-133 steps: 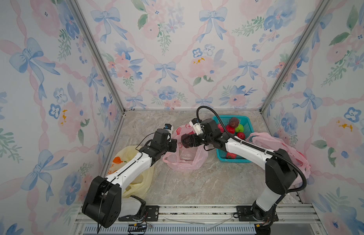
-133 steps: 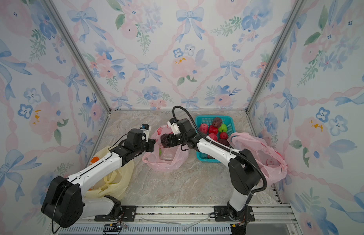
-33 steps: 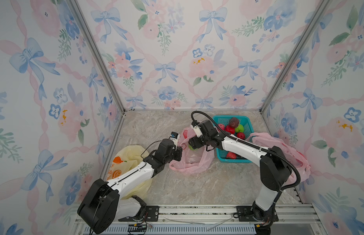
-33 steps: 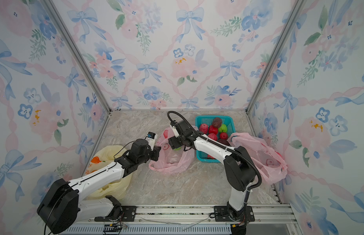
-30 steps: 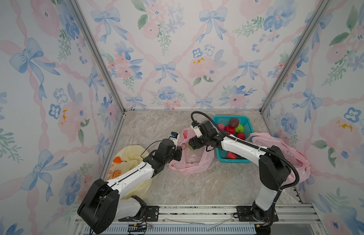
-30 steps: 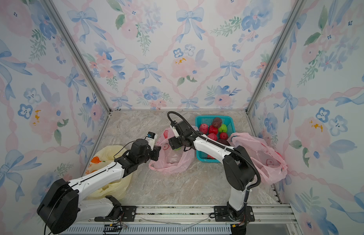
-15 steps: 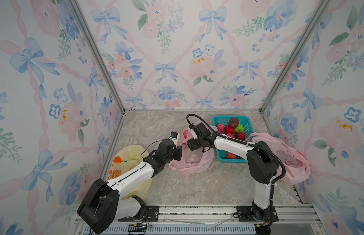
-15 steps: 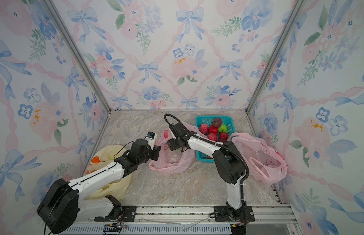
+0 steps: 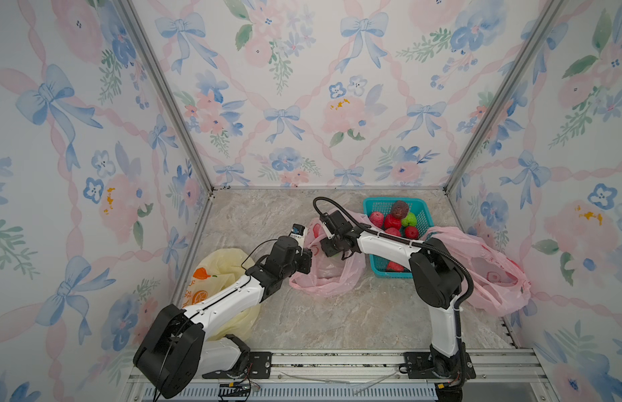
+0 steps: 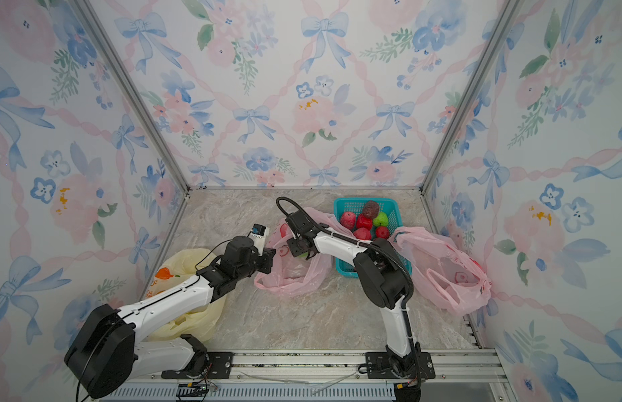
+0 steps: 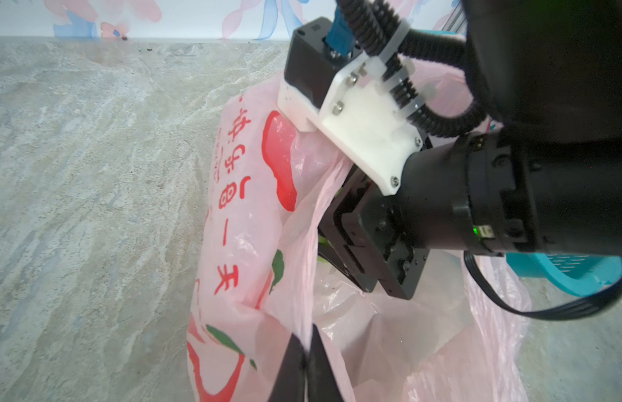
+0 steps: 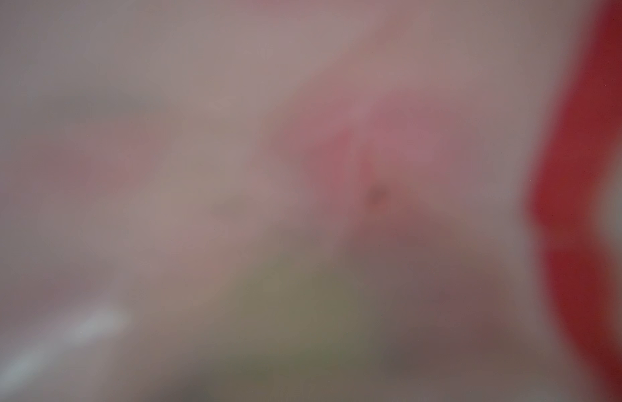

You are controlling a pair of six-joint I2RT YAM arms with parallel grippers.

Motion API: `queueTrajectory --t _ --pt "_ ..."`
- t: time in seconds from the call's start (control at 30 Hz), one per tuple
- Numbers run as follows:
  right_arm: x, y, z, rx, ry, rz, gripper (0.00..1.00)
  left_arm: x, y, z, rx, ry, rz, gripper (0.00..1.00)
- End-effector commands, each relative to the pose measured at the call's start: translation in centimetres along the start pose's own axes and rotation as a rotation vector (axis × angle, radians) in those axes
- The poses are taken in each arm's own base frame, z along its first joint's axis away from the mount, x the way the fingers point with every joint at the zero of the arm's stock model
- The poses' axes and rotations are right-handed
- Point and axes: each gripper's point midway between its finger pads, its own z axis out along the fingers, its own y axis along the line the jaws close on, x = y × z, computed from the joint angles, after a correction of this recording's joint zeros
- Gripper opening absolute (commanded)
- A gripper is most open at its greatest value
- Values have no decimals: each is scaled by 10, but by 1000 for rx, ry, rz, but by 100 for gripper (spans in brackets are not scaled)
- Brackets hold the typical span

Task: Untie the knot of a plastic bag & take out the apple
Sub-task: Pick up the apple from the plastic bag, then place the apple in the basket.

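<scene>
Film of the pink bag [image 11: 253, 222] pinched only in left wrist view.

A staged robot test booth, not a real home. Three walls [image 9: 302, 87] papered with pastel bows and flowers close in a small marble-look tabletop [image 9: 337, 320], with bare aluminium posts [image 9: 163, 94] running up the corners. Along the front edge, a metal rail [image 10: 302, 362] carries the bolted bases of two arms, loose wiring showing. Props sit about: a teal basket [image 9: 417, 205] of fruit, pink and yellow shopping bags. A lab rig, dressed up.
</scene>
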Motion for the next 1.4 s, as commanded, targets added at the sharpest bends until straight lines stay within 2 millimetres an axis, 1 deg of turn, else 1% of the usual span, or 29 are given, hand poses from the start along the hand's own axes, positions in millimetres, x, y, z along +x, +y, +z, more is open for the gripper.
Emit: queueTrajectory --t 0.0,0.1,0.13,0.17,0.23,0.3,0.37,0.4,0.43,0.47,0.53,0.57,0.6,0.63,0.7,0.77,0.87,0.97,1.03,1.23,1.37 --pt "-2 13 -22 -60 -13 -2 49 -8 1 -4 -22 -13 8 7" --pt "-14 28 -55 -209 -80 12 47 -10 3 -4 -31 -18 8 7" --pt "-20 37 -72 -293 -108 20 47 -10 4 -5 -37 -18 8 7" --pt "-23 41 -84 -354 -130 39 47 -11 4 -5 -41 -20 7 7" --pt "-33 45 -116 -470 -180 75 46 -11 5 -5 -45 -21 7 7" --pt "-41 42 -144 -563 -219 115 45 -13 5 -7 -48 -27 7 7" --pt "-48 34 -175 -643 -270 150 45 -14 5 -8 -51 -33 7 7" --pt "-51 26 -186 -652 -298 169 45 -15 6 -8 -55 -34 5 7" --pt "-54 13 -197 -645 -332 190 45 -14 6 -9 -56 -33 4 7" --pt "-55 -3 -206 -619 -364 212 45 -15 7 -9 -60 -34 3 7" --pt "-53 -45 -219 -505 -417 269 45 -14 9 -11 -71 -37 -1 7" --pt "-49 -66 -221 -428 -426 293 46 -14 11 -12 -79 -38 -3 7" --pt "-42 -97 -224 -325 -432 330 46 -14 11 -12 -83 -40 -3 7" --pt "-34 -117 -224 -246 -427 354 46 -13 13 -13 -91 -40 -5 7" --pt "-10 -166 -222 -54 -389 408 46 -13 15 -14 -100 -39 -12 7" --pt "12 -198 -216 82 -336 443 46 -12 15 -16 -102 -40 -17 7" --pt "42 -233 -202 236 -248 473 46 -9 17 -18 -108 -41 -26 7" --pt "62 -255 -187 305 -189 502 46 -6 20 -21 -118 -32 -31 7" --pt "70 -264 -180 326 -167 517 47 -5 20 -23 -123 -29 -33 7" --pt "82 -281 -169 407 -112 508 49 -3 24 -30 -140 -21 -44 8" --pt "92 -288 -152 425 -52 505 49 -4 24 -35 -144 -21 -56 8"
